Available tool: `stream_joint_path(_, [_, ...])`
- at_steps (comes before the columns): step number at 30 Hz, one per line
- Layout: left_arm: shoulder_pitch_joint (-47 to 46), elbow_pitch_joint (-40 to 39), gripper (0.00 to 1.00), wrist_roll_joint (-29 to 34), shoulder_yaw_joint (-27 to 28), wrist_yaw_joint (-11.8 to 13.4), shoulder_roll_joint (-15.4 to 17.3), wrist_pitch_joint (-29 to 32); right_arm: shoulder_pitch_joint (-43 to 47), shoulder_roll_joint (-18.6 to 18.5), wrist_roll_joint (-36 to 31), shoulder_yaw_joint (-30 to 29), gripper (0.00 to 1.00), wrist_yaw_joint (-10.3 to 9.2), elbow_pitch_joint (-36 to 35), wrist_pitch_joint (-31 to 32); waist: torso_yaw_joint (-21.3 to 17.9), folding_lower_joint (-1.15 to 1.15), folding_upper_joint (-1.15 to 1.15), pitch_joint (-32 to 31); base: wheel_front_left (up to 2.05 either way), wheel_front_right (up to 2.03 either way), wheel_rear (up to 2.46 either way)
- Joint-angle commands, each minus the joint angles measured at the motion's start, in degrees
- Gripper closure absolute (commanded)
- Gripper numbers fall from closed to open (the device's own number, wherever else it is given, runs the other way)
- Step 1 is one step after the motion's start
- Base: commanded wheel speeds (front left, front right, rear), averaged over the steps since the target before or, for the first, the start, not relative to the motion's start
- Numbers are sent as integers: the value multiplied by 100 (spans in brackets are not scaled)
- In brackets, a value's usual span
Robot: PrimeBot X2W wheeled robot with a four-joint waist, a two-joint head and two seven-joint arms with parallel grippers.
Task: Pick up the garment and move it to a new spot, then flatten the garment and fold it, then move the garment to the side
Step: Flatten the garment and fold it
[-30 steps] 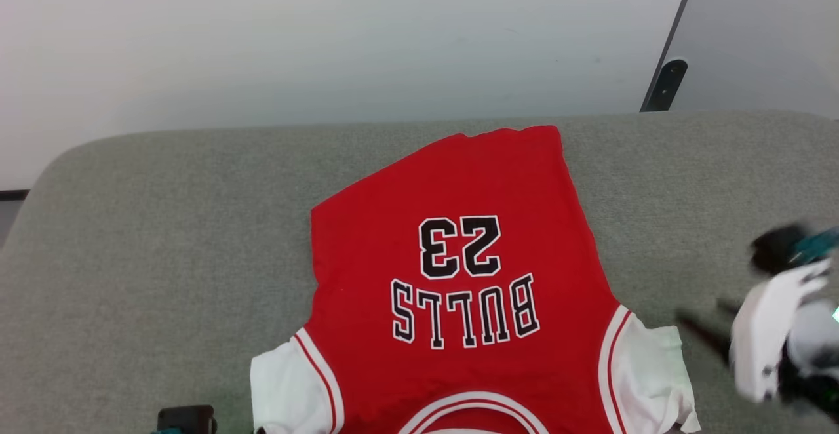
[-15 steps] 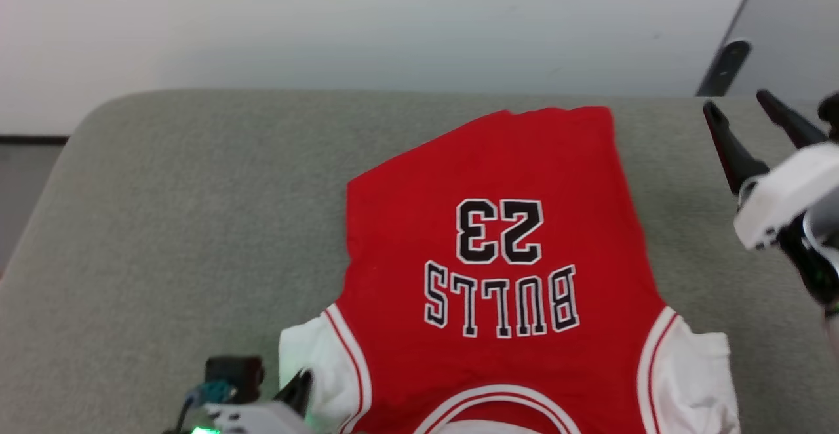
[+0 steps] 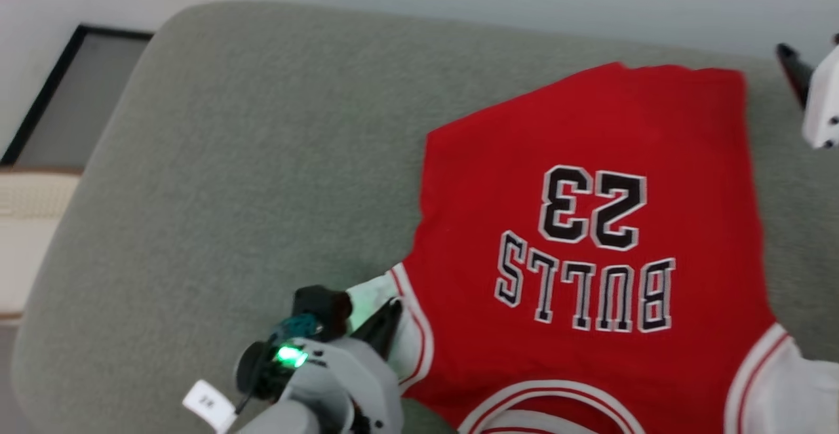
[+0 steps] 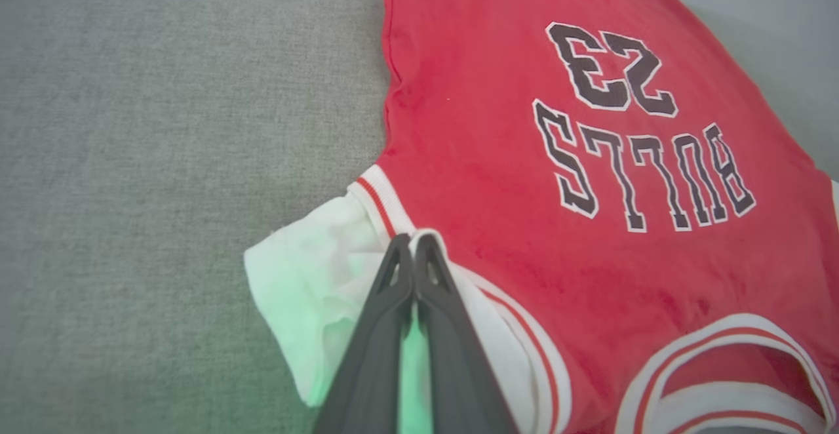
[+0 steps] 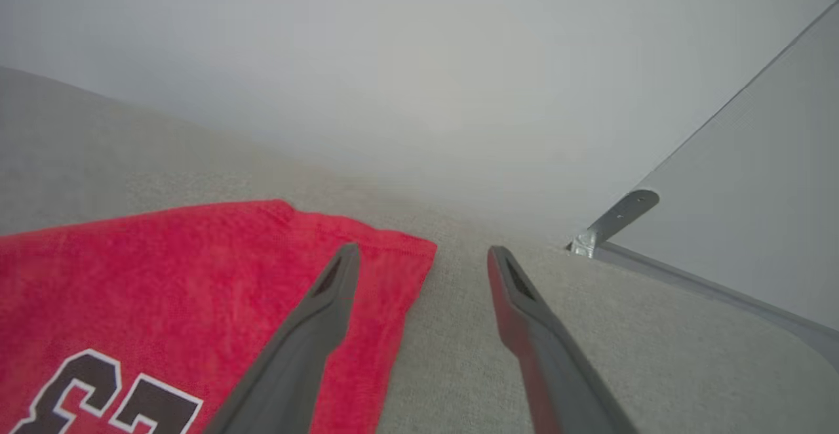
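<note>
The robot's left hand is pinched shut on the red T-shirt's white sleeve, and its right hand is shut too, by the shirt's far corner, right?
No: the right hand is open, by the far corner of the red soft-fabric T-shirt, as the right wrist view shows. The left hand is shut on its white sleeve.

Red garment (image 3: 590, 132) on grey cushion (image 3: 229, 158), left claw (image 3: 392, 309) at sleeve

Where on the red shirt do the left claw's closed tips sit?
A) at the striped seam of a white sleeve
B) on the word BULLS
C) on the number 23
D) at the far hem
A: in the left wrist view the left claw is pinched shut at the striped seam where the shirt meets its white sleeve.
</note>
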Motion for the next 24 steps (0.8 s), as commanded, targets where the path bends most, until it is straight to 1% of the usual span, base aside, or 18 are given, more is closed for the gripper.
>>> stream_joint_path(1, [-136, 71, 100, 44, -45, -79, -100, -27, -171, -52, 89, 63, 0, -9, 166, 135, 585, 0, 0, 551, 0, 0, 0])
stream_joint_path(5, [-356, 343, 100, 86, -158, -266, -342, -85, -555, -164, 315, 54, 0, -9, 843, 676, 847, 0, 0, 787, 0, 0, 0])
stream_joint_path(7, [-456, 474, 100, 102, -208, -361, -457, -126, -749, -232, 306, 15, 0, -10, 1171, 901, 968, 0, 0, 904, 0, 0, 0])
stream_joint_path(9, [-525, 601, 100, 88, -242, -439, -564, -163, -845, -205, 265, 51, 0, -9, 1432, 1110, 1072, 0, 0, 999, 0, 0, 0])
stream_joint_path(12, [-593, 741, 100, 91, -284, -522, -660, -199, -972, -234, 247, -29, 0, -9, 1692, 1212, 1161, 0, 0, 1079, 0, 0, 0])
stream_joint_path(17, [-739, 1094, 100, 94, -374, -692, -883, -287, -1216, -216, -9, -133, 0, -9, 2429, 1538, 1310, 0, 0, 1245, 0, 0, 0])
stream_joint_path(21, [-817, 1320, 100, 84, -420, -784, -991, -333, -1283, -207, -273, -154, 0, -8, 2690, 1681, 1381, 0, 0, 1307, 0, 0, 0])
stream_joint_path(24, [-865, 1481, 100, 60, -431, -839, -1038, -371, -1311, -256, -385, -411, 0, -7, 2795, 1754, 1411, 0, 0, 1338, 0, 0, 0])
